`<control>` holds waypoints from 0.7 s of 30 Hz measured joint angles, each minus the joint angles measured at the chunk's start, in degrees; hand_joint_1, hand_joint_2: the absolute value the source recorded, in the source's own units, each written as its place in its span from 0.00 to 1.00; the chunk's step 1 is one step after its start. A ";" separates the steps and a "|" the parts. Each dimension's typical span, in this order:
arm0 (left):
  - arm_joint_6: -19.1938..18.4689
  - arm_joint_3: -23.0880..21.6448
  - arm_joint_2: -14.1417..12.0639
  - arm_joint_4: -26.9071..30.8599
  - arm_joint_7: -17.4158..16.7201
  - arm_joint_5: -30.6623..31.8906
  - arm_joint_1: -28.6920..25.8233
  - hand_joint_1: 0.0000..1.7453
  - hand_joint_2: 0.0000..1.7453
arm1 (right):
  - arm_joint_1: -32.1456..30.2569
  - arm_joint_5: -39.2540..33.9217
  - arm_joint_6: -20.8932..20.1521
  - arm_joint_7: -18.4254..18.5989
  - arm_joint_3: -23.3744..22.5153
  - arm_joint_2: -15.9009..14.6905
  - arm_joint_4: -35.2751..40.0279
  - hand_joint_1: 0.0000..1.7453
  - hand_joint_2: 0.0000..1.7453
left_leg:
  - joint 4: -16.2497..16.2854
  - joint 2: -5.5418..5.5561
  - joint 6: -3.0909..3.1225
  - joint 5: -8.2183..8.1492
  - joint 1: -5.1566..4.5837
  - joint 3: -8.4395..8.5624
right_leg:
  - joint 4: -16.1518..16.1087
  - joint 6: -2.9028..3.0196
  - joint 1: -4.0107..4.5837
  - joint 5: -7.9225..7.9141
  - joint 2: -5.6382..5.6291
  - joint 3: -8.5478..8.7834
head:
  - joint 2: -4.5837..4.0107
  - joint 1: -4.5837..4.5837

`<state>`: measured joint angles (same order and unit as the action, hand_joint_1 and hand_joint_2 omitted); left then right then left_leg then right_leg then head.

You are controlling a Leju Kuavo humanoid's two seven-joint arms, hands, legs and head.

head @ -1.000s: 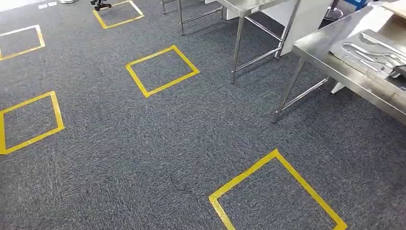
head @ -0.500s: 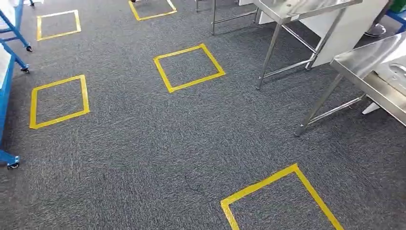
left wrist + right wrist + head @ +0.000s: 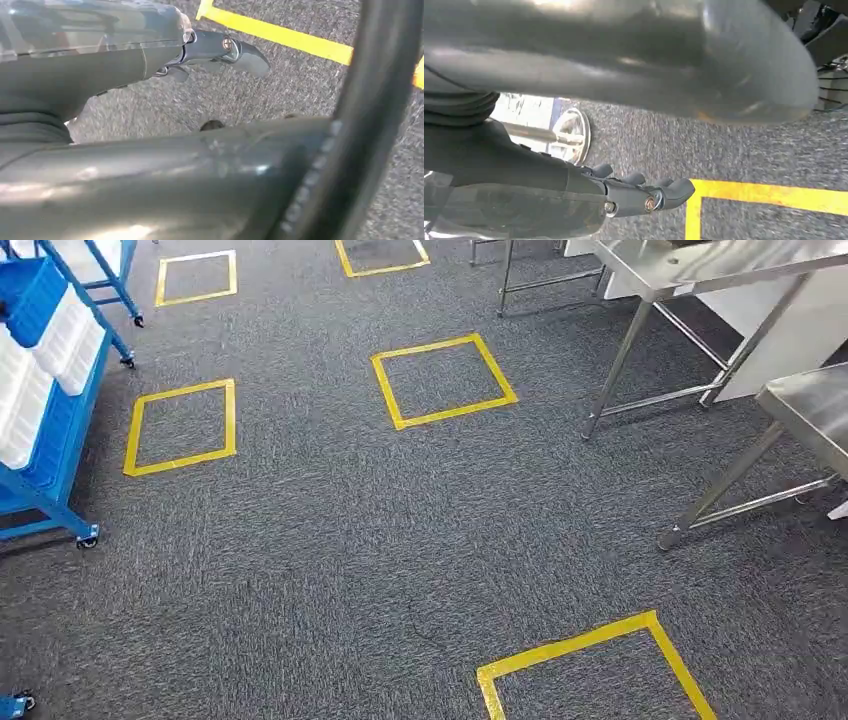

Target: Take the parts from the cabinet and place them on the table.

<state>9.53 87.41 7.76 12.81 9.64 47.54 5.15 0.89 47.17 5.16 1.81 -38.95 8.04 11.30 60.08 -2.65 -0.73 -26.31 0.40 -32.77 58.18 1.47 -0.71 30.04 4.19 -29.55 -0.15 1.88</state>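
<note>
both hands, left hand (image 3: pixel 220 50) and right hand (image 3: pixel 644 195), hang empty with fingers loosely extended beside the blue wheeled cabinet (image 3: pixel 45 430) (its white plastic bins (image 3: pixel 20 405) look light, rigid, best gripped by the rims).

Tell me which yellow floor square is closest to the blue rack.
The yellow square beside the blue rack, on the left; the other squares lie farther right or farther back.
</note>
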 joint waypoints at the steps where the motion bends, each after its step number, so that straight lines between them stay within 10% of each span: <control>1: -0.15 0.00 -0.02 0.00 0.11 0.06 0.18 0.00 0.00 | -0.01 0.00 0.02 0.00 -0.02 0.02 0.00 0.00 0.00 | -1.43 -1.24 0.30 -0.77 -0.60 0.47 | 0.18 -0.42 0.42 0.31 0.39 0.03 | 0.00 0.00; 5: -0.22 -0.02 -0.02 0.00 0.37 0.42 -0.09 0.00 0.00 | 0.57 -0.15 0.04 0.02 -0.07 0.17 0.00 0.00 0.00 | -2.04 0.96 1.63 -0.32 -0.65 0.21 | -0.35 -1.57 0.51 0.49 1.96 0.78 | 0.00 -0.02; 8: -0.24 -0.02 0.09 0.00 0.50 0.46 0.05 0.00 0.00 | 0.35 -0.17 0.20 0.07 -0.20 0.17 0.00 0.00 0.00 | -2.79 2.28 2.60 0.45 -0.20 0.79 | 6.74 -2.03 0.06 5.20 -3.15 -2.41 | 0.00 -0.02; 11: -0.46 -0.07 0.09 0.00 0.59 0.57 0.12 0.00 0.00 | 0.23 -0.33 0.17 0.09 -0.37 0.22 -0.02 0.00 0.00 | -2.73 3.94 2.80 0.38 -0.42 0.76 | 17.13 -2.21 -0.06 8.27 -3.93 -8.22 | 0.00 -0.02; 15: -0.79 -0.11 0.22 0.00 0.94 0.66 0.09 0.00 0.00 | 0.10 -0.33 0.22 0.09 -0.44 0.20 -0.02 0.00 0.00 | -2.26 6.52 2.38 0.07 -0.37 1.11 | 3.41 -1.79 -0.17 -1.45 -5.68 -3.03 | 0.00 -0.02; 16: -0.90 -0.13 0.42 0.00 1.03 0.68 0.09 0.00 0.00 | 0.00 -0.33 0.22 0.11 -0.48 0.20 -0.02 0.00 0.00 | -2.01 6.97 2.16 -0.05 -0.36 0.81 | 1.24 -1.44 -0.19 -1.13 -7.95 -2.16 | 0.00 -0.02; 21: -0.96 -0.24 0.85 0.15 1.29 0.72 -0.16 0.00 0.00 | 0.41 -0.33 0.35 0.15 -0.81 0.24 -0.02 0.00 0.00 | -1.68 8.01 0.53 -0.35 -0.29 0.36 | -0.17 -0.10 -0.27 -1.75 -5.46 -1.76 | 0.00 0.00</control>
<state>8.57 87.17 8.61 12.96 10.93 48.26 4.99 1.30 46.84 5.51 1.97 -39.76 8.28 11.28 58.39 5.36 -0.20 -26.65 0.11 -32.40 58.01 1.37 -0.98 28.29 -1.27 -31.31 -0.15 1.88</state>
